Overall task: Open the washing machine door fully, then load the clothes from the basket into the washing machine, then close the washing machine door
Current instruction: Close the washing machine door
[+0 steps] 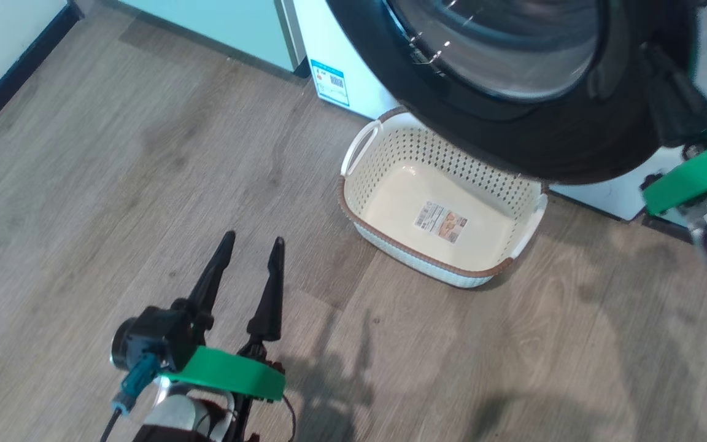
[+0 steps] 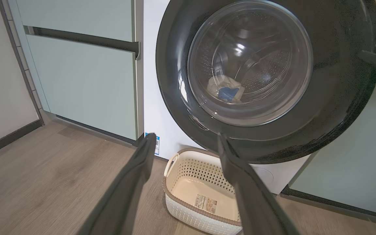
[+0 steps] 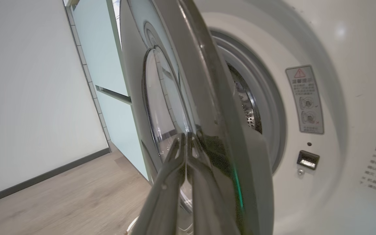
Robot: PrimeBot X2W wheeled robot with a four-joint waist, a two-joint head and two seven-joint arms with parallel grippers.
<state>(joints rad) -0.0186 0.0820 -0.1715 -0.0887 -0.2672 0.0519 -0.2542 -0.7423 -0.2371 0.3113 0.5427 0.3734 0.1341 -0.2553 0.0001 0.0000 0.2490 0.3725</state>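
Wood-look floor (image 1: 114,184) and pale green cabinet panels (image 2: 83,81) frame the scene. The washing machine door (image 2: 338,107) hangs partly swung, its glossy black face toward the room, with a gap between it and the grey rubber ring (image 3: 273,114) of the washing machine (image 3: 338,39). Through its glass bowl I can see the clothes (image 2: 226,89), a pale bundle with a blue patch, lying low in the steel drum. Below the door the basket (image 1: 390,202) sits on the floor with nothing in it but its label sticker. The right gripper (image 3: 187,143) has its fingers pressed together, laid along the door's outer face near the free edge; I can't tell whether they actually touch. The left gripper (image 1: 253,240) hovers over the floor, well apart from the basket, fingers spread wide and holding nothing. Loading looks finished to me, so closing the door is the step in hand. Next comes a steady push until the door meets the ring and catches at the latch slot (image 3: 308,160).
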